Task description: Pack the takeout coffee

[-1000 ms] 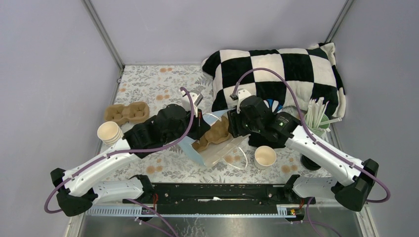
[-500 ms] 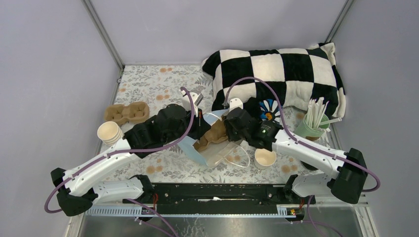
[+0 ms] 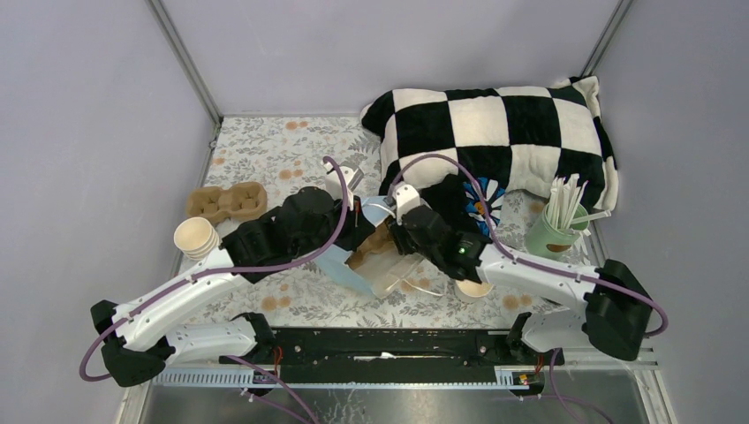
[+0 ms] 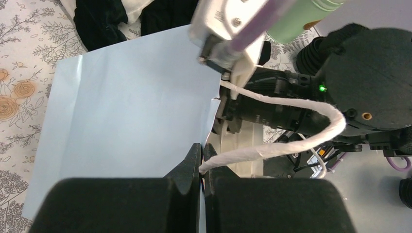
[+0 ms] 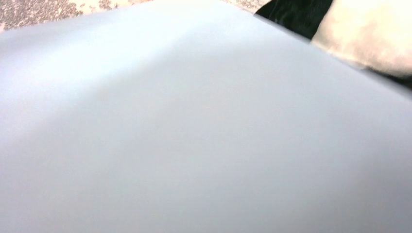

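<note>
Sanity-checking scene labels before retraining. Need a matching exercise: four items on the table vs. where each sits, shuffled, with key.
Things:
1. lone cream cup
2. stack of cream cups
3. mint-green straw cup
4. light blue bag

Places:
A. left edge, beside the brown carrier
B. centre, its white cord handle pinched in the left claw
C. right edge, in front of the checkered pillow
D. near right, partly under the right arm

Pairs: 1-D, 2-A, 3-C, 4-B
</note>
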